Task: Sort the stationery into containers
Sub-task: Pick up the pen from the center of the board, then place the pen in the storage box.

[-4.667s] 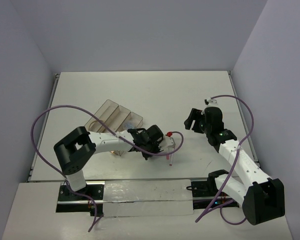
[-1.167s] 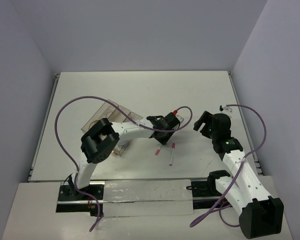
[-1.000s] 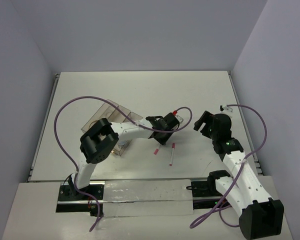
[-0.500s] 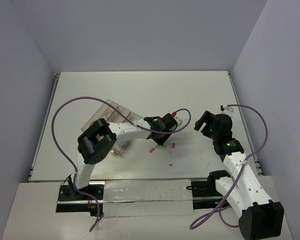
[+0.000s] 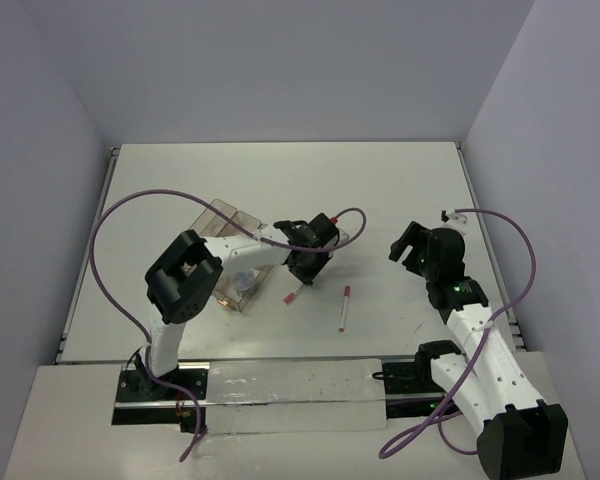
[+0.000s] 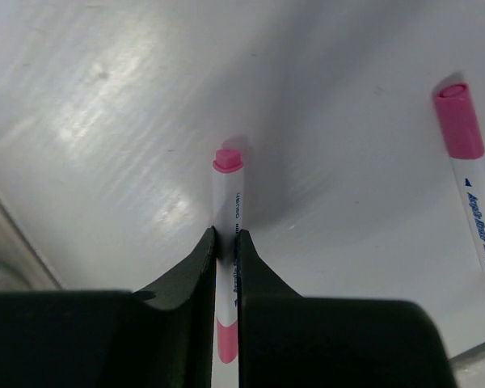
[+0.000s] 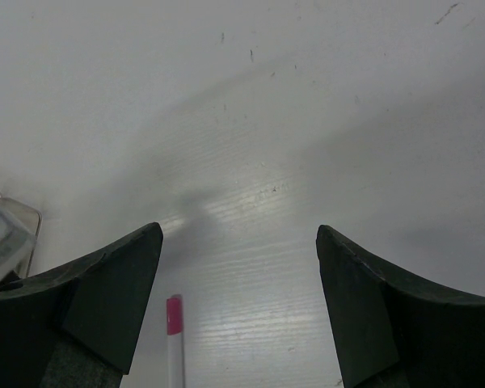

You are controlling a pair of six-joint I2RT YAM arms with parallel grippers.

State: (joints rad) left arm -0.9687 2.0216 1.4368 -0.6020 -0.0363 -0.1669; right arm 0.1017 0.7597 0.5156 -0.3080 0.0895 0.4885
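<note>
Two thin white pens with red ends in all. One, the held pen (image 5: 294, 290), pinched at mid-barrel by the left gripper (image 5: 300, 277), mid-frame in the top view, just right of the tray (image 5: 225, 215). The other, the loose pen (image 5: 343, 308), flat on the table (image 5: 280, 180), slightly lower right, apart from the first. One tray, brownish and clear, left of centre. One jar (image 5: 242, 283), roundish with a hint of blue, at the tray's lower end, hard to make out. Two grippers: left clamped on the held pen; right gripper (image 5: 407, 250), right of centre, spread wide around nothing.

Much of the tray hidden under the left arm (image 5: 245, 258); compartments not countable. In the left wrist view, held pen (image 6: 227, 202) visible end to end between the fingers (image 6: 186, 275), loose pen (image 6: 473, 202) cut off at the right edge.

Blue print on the barrels legible only from the left wrist. From the right wrist, just a pen end (image 7: 174, 315) at the bottom edge, cannot tell which pen's, plus a tray corner (image 7: 4, 234) at far left.
</note>
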